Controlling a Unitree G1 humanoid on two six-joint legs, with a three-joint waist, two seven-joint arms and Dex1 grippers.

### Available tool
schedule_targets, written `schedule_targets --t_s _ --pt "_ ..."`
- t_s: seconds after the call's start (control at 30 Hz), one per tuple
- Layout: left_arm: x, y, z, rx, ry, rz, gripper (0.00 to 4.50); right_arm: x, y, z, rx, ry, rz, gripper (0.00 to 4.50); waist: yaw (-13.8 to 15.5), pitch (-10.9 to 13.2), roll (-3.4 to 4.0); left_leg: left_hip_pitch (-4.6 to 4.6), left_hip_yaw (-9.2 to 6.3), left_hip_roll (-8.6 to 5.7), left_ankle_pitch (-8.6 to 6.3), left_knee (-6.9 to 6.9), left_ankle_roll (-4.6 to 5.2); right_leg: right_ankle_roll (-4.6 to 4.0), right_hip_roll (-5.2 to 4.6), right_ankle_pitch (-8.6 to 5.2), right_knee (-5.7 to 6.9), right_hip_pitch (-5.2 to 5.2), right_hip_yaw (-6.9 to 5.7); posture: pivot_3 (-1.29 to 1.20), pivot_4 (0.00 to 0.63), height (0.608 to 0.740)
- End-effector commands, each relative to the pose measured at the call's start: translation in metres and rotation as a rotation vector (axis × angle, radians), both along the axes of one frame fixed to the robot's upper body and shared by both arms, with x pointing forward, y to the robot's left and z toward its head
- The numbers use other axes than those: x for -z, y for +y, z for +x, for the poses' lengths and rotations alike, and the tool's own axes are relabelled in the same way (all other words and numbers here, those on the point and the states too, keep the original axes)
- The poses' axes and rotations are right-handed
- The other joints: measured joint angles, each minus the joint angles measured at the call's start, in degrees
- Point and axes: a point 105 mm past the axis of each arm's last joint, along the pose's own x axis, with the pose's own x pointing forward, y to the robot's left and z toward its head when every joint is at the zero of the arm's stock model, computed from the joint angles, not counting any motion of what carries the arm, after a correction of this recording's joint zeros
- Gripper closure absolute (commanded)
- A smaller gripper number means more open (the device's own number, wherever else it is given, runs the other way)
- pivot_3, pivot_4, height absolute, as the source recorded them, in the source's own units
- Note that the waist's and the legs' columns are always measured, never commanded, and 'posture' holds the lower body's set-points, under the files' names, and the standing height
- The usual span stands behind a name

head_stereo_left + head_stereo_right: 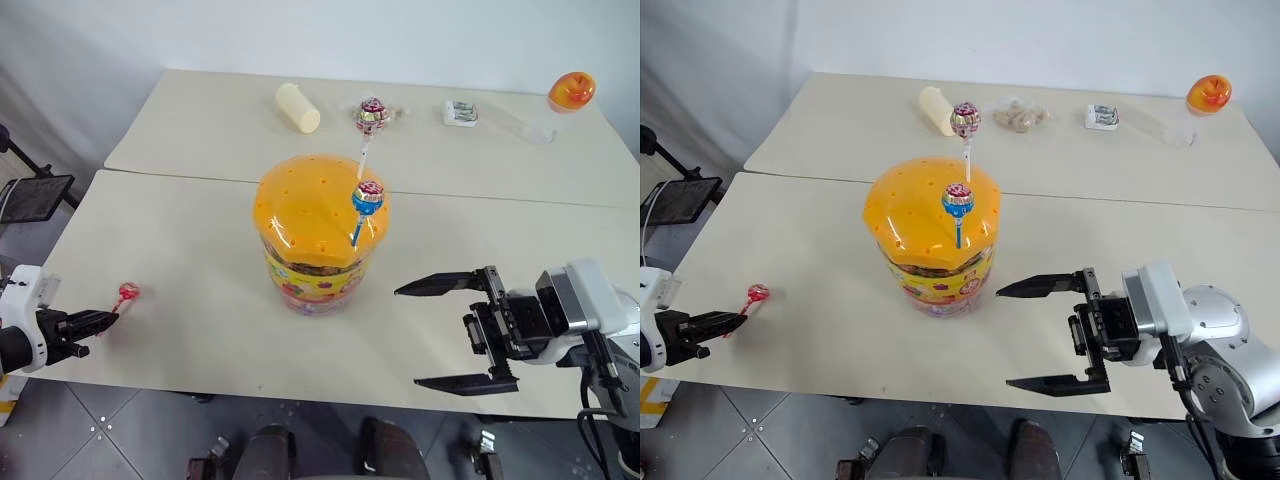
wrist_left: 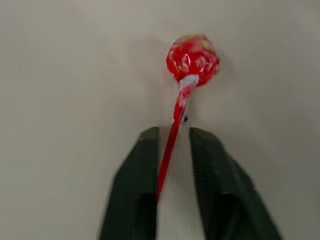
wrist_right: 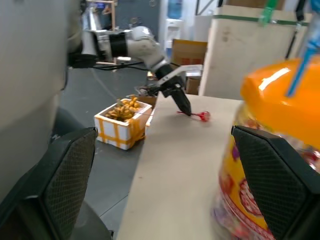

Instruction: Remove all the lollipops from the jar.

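Jaws on my left gripper [image 2: 172, 150] stand slightly parted with the red lollipop's [image 2: 192, 57] stick between them; whether the fingers [image 2: 135, 175] actually press the stick I cannot tell, and its candy head lies just ahead of the tips on the tabletop [image 1: 180, 230]. My right gripper [image 1: 455, 335] has its jaws spread wide, holding nothing, with the jar [image 1: 320, 225] just beyond the tips.

Two lollipops remain in the jar's orange lid: a blue one [image 1: 368, 198] on a blue stick, standing in a hole on the side of the dome nearest my right jaws, and a white-sticked one [image 1: 374, 114] rising behind it, farther from them. By my reckoning they are light and their sticks thin and stiff, apt to twist or slip in a loose pinch. The wrapped heads look crinkly and slick, so I would take each by the bare stick just under the head and pull straight along the hole. The jar looks light enough to tip if a stick binds.

How deep the sticks sit under the lid is hidden. In my right wrist view the jar is cut off at the edge and blurred, with just a stretch of blue stick showing.
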Motion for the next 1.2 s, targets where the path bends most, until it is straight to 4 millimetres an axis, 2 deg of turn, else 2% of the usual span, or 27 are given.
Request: schedule_targets --t_s 0.03,0.13,0.17,0.2,0.23,0.27,0.37,0.5,0.53,0.6,0.67,0.73,0.9,1.0,1.17,1.2 --pt "-0.011 -0.002 0.004 0.001 -0.068 0.008 2.27 -0.007 -0.004 0.006 0.053 -0.024 0.011 0.00 -0.3 0.0 0.01 0.00 0.01 0.00 0.00 -0.02 -0.01 0.00 0.00 0.00 0.02 -0.02 0.00 0.00 0.150 0.740" --pt "-0.025 -0.009 0.011 0.089 -0.214 -0.002 1.34 -0.020 -0.006 0.017 0.130 -0.035 0.078 0.00 -0.6 0.0 0.01 0.05 0.08 0.03 -0.01 -0.10 -0.02 0.00 0.03 0.00 0.06 -0.09 -0.01 0.00 0.150 0.740" --pt "-0.041 -0.020 0.011 0.203 -0.347 -0.006 1.03 -0.025 -0.006 0.020 0.150 -0.033 0.100 0.00 -0.6 0.0 0.01 0.06 0.15 0.05 -0.01 -0.10 -0.02 0.00 0.04 0.00 0.06 -0.10 -0.01 0.00 0.150 0.740" --pt "-0.063 -0.037 0.006 0.337 -0.504 -0.090 0.71 -0.028 -0.005 0.023 0.167 -0.022 0.108 0.00 -0.7 0.0 0.01 0.06 0.21 0.06 -0.01 -0.10 -0.02 0.00 0.04 0.00 0.04 -0.11 0.00 0.00 0.150 0.740" --pt "-0.072 -0.033 0.006 0.318 -0.556 -0.133 0.44 -0.034 -0.003 0.024 0.160 -0.024 0.139 0.00 -0.7 0.0 0.01 0.05 0.26 0.07 -0.01 -0.09 -0.02 0.00 0.04 0.00 0.02 -0.12 -0.01 0.00 0.150 0.740" --pt "-0.076 -0.029 0.008 0.289 -0.578 -0.164 0.44 -0.038 -0.003 0.024 0.155 -0.025 0.160 0.00 -0.7 0.0 -0.02 0.05 0.28 0.09 -0.01 -0.06 -0.02 -0.01 0.04 0.00 0.02 -0.13 -0.02 0.00 0.150 0.740" --pt "-0.085 -0.046 -0.002 0.470 -0.607 -0.217 0.44 -0.046 0.003 0.025 0.136 -0.039 0.200 0.00 -0.7 0.0 -0.01 0.06 0.28 0.20 -0.02 -0.02 -0.05 -0.01 0.12 0.00 0.03 -0.12 -0.06 0.00 0.150 0.740" --pt "-0.130 -0.081 -0.010 0.645 -0.797 -0.371 0.44 -0.050 0.019 0.027 0.107 -0.040 0.190 0.00 -0.7 0.0 0.01 0.06 0.32 0.19 -0.03 -0.04 -0.04 -0.01 0.12 0.01 0.03 -0.15 -0.04 0.00 0.150 0.740" --pt "-0.143 -0.095 -0.012 0.689 -0.849 -0.422 0.44 -0.047 0.026 0.032 0.130 -0.039 0.136 0.00 -0.6 0.0 0.00 0.05 0.31 0.20 -0.03 -0.02 -0.04 -0.01 0.12 0.00 0.04 -0.14 -0.04 0.00 0.150 0.740" --pt "-0.161 -0.124 -0.020 0.808 -0.904 -0.515 0.44 -0.047 0.037 0.038 0.138 -0.047 0.107 0.00 -0.6 0.0 0.00 0.04 0.24 0.18 -0.03 0.06 -0.04 -0.02 0.08 0.02 0.12 -0.14 -0.02 0.00 0.150 0.740" --pt "-0.172 -0.144 -0.027 0.895 -0.930 -0.571 0.44 -0.050 0.044 0.041 0.134 -0.057 0.111 0.00 -0.8 0.0 -0.01 0.04 0.20 0.18 -0.03 0.08 -0.05 -0.04 0.06 0.02 0.15 -0.14 -0.02 0.00 0.150 0.740" --pt "-0.180 -0.154 -0.028 0.925 -0.953 -0.605 0.44 -0.054 0.049 0.045 0.140 -0.058 0.123 0.00 -1.2 0.0 -0.01 0.08 0.16 0.15 -0.04 0.03 -0.05 -0.04 0.06 0.03 0.19 -0.14 -0.03 0.00 0.150 0.740" --pt "-0.172 -0.165 -0.022 0.961 -0.925 -0.630 0.44 -0.057 0.058 0.056 0.166 -0.064 0.143 0.00 -2.3 0.0 0.00 0.08 0.22 0.11 -0.04 0.00 -0.05 -0.04 0.09 0.03 0.20 -0.15 -0.05 0.00 0.150 0.740" --pt "-0.169 -0.164 -0.019 0.955 -0.922 -0.628 0.41 -0.054 0.061 0.053 0.133 -0.048 0.144 0.66 -2.4 0.0 0.00 0.07 0.22 0.12 -0.04 0.00 -0.05 -0.04 0.10 0.02 0.19 -0.17 -0.04 0.00 0.150 0.740" --pt "-0.165 -0.158 -0.015 0.926 -0.922 -0.625 0.41 -0.054 0.064 0.049 0.084 -0.038 0.171 2.39 -2.4 0.0 0.00 0.07 0.22 0.12 -0.04 0.00 -0.05 -0.04 0.11 0.02 0.17 -0.17 -0.04 0.00 0.150 0.740" --pt "-0.164 -0.157 -0.015 0.920 -0.922 -0.624 0.41 -0.055 0.065 0.048 0.074 -0.034 0.178 2.60 -2.4 0.0 0.00 0.07 0.22 0.12 -0.04 0.00 -0.05 -0.04 0.11 0.02 0.16 -0.17 -0.05 0.00 0.150 0.740"
